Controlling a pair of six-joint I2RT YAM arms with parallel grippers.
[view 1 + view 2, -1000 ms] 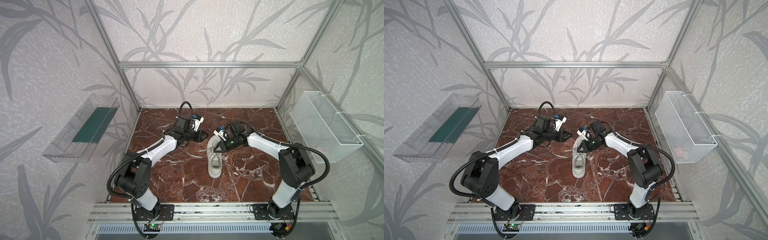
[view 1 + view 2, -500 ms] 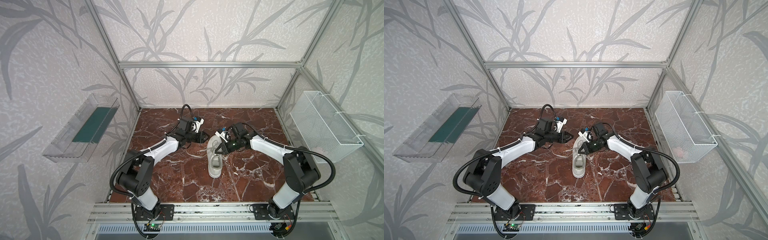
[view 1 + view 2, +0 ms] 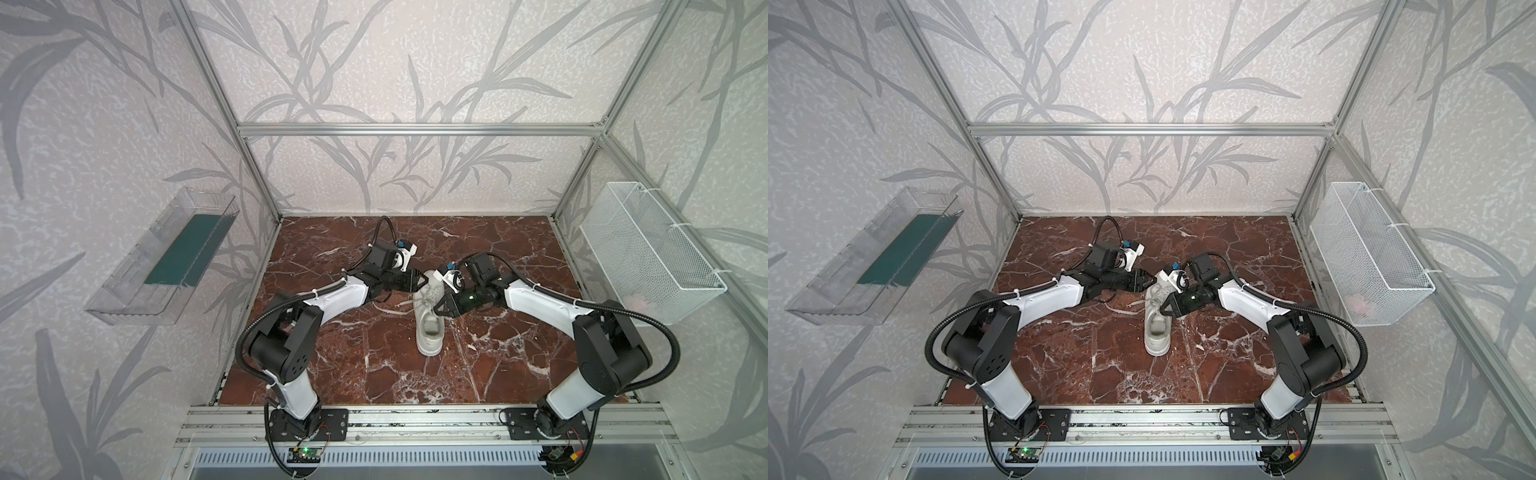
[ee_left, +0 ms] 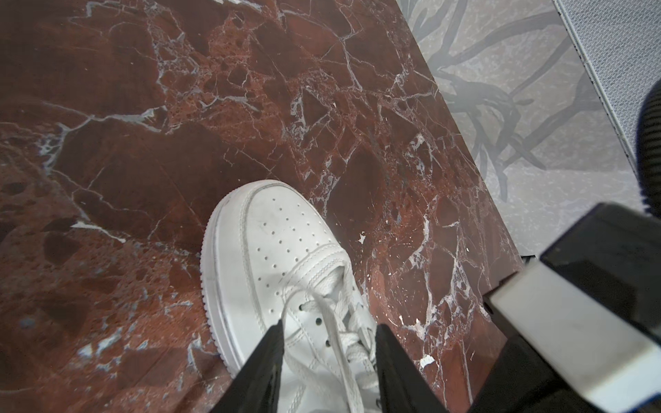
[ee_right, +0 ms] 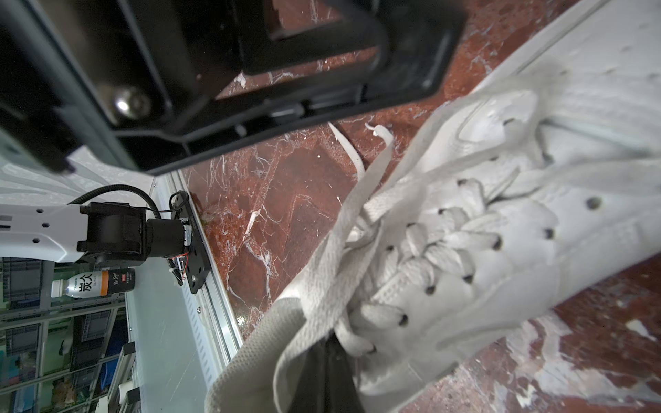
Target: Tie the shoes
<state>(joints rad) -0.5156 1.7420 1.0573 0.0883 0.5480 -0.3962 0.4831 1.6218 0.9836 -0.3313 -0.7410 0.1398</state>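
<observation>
The white shoe (image 3: pixel 429 332) (image 3: pixel 1158 332) lies mid-floor with its toe pointing to the back wall, and its laces (image 4: pixel 336 321) (image 5: pixel 357 214) are loose. My left gripper (image 3: pixel 420 282) (image 3: pixel 1149 281) (image 4: pixel 329 327) hovers over the toe end of the lacing. It is open, and a lace strand runs between its fingers without being pinched. My right gripper (image 3: pixel 439 309) (image 3: pixel 1163 309) (image 5: pixel 329 345) is at the shoe's right side by the top eyelets, shut on a lace that drapes over its tips. The heel opening is out of sight in the left wrist view.
A loose lace end (image 3: pixel 388 309) trails on the red marble floor (image 3: pixel 353 365) left of the shoe. A clear bin (image 3: pixel 166 257) hangs on the left wall and a white wire basket (image 3: pixel 648 253) on the right wall. A bottle (image 5: pixel 93 284) stands outside the cell.
My left gripper has moved right to the shoe's toe and its jaws have spread wider. The right gripper has stayed shut at the lacing, hardly moving.
</observation>
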